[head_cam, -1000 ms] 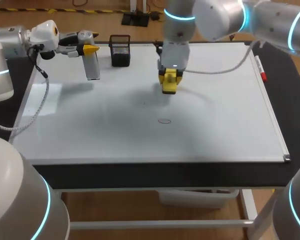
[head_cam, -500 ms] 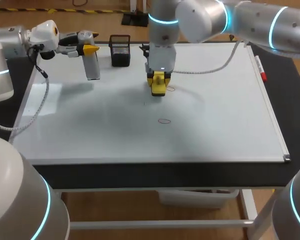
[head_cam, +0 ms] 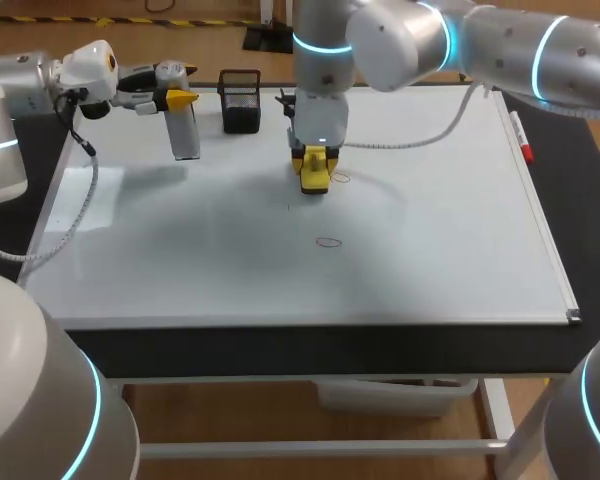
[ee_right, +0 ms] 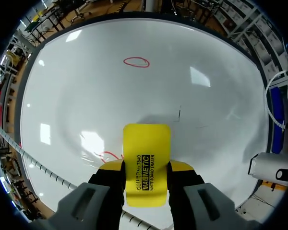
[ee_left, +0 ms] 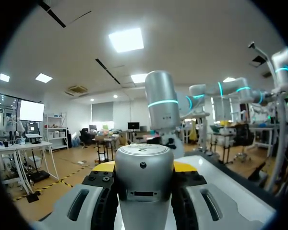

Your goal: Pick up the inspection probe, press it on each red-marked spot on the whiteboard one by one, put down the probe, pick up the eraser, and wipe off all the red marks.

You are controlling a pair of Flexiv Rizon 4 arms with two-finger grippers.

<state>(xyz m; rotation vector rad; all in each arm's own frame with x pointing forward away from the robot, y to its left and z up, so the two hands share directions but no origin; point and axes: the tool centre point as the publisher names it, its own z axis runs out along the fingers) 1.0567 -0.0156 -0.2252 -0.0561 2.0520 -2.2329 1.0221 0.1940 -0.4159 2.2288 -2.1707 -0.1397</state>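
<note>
Wiping is judged in hand: the eraser (ee_right: 146, 143) is clamped in the right gripper (ee_right: 146, 166), a red mark (ee_right: 108, 156) just beside it; the probe (ee_left: 143, 175) is gripped in the left gripper (ee_left: 144, 166). A sideways sweep is needed.

- This is a robotics lab, set up for a bench trial.
- Two jointed machine arms, the left arm (head_cam: 25, 75) and the right arm (head_cam: 500, 45), have white-and-grey shells with glowing blue rings at the joints. They flank one surface (head_cam: 280, 345).
- A whiteboard (head_cam: 430, 250) lies flat on it as a test field, with a small red mark (head_cam: 328, 241) drawn on it.
- The left gripper (head_cam: 180, 98) clasps a grey inspection probe (head_cam: 185, 135), and the right gripper (head_cam: 315, 165) clasps a yellow eraser (head_cam: 315, 180).
- A black mesh pen holder (head_cam: 241, 100) and a red marker (head_cam: 520, 135) stand by.
</note>
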